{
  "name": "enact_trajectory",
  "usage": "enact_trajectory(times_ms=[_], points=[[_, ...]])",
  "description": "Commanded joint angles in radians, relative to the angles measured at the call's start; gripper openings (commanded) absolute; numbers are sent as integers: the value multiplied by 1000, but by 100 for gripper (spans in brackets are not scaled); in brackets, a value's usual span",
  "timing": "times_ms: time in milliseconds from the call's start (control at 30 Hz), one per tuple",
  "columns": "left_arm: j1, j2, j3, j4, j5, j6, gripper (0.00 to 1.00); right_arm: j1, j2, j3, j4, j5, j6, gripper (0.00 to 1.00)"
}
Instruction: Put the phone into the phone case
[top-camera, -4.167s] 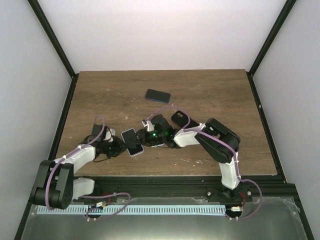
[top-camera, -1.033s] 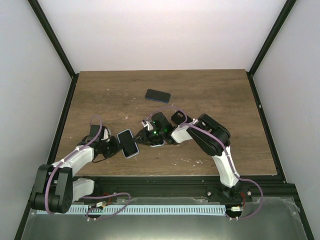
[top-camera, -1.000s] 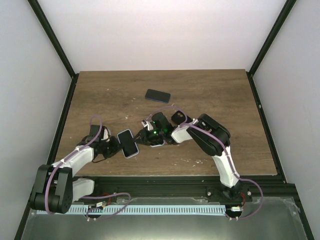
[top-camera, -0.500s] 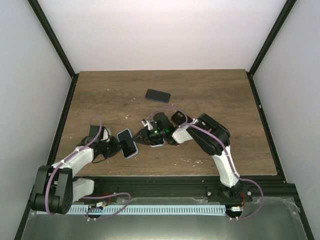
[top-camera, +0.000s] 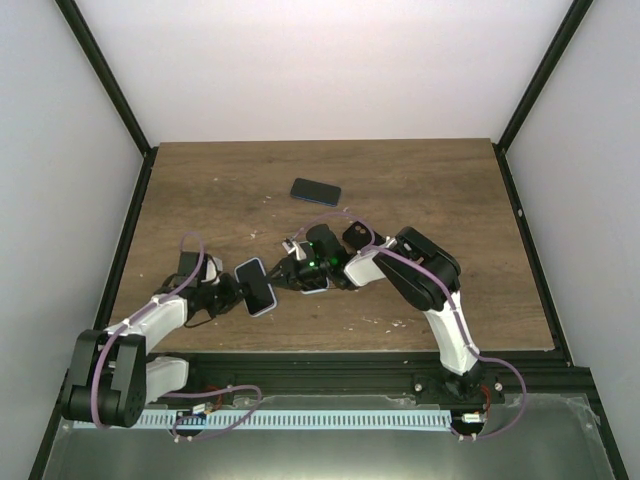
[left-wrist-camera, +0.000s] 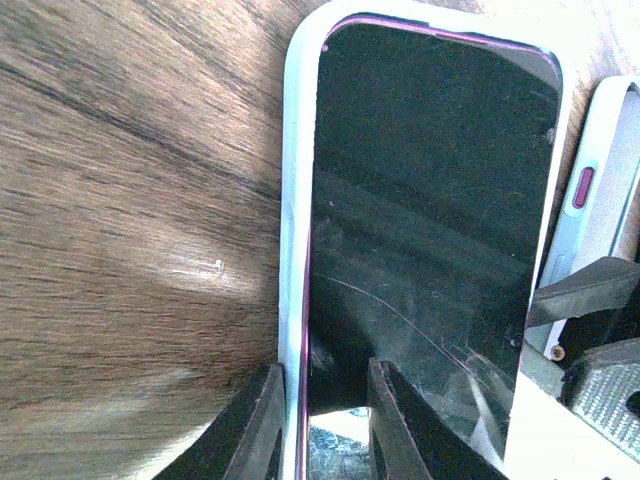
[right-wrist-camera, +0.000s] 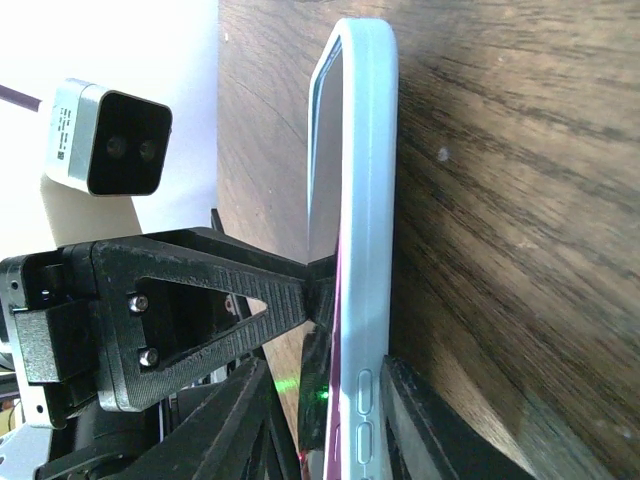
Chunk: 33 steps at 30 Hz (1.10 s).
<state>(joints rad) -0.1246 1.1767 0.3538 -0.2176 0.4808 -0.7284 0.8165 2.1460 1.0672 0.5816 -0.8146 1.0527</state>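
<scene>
The phone (top-camera: 258, 286) has a dark screen and a magenta edge. It sits inside a pale blue-white phone case (left-wrist-camera: 294, 200) and is held tilted off the wooden table. My left gripper (top-camera: 237, 293) holds it from the left. In the left wrist view the gripper (left-wrist-camera: 326, 372) has one finger outside the case rim and one on the screen (left-wrist-camera: 430, 200). My right gripper (top-camera: 290, 276) is at the phone's right side. In the right wrist view the case (right-wrist-camera: 368, 200) is edge-on between the gripper's (right-wrist-camera: 330, 368) fingers, and my left finger (right-wrist-camera: 250, 300) touches the screen side.
A second dark phone (top-camera: 316, 191) lies flat farther back on the table. A black item (top-camera: 357, 236) lies behind my right forearm. A pale piece with a pink button (left-wrist-camera: 585, 190) sits just right of the held phone, under my right gripper (top-camera: 313, 287).
Since 4.2 s ago the left gripper has drawn the phone slightly to the left and the right elbow has shifted back. Over the last second nothing has visibly moved.
</scene>
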Motion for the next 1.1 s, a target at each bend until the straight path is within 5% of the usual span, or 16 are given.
enact_trajectory(times_ms=[0, 767, 1067], points=[[-30, 0, -38, 141, 199, -5, 23, 65, -63, 11, 56, -150, -5, 31], [-128, -15, -79, 344, 317, -103, 22, 52, -186, -163, 155, -127, 2, 30], [-127, 5, -74, 336, 319, -83, 22, 53, -168, -58, -148, -98, -174, 30]])
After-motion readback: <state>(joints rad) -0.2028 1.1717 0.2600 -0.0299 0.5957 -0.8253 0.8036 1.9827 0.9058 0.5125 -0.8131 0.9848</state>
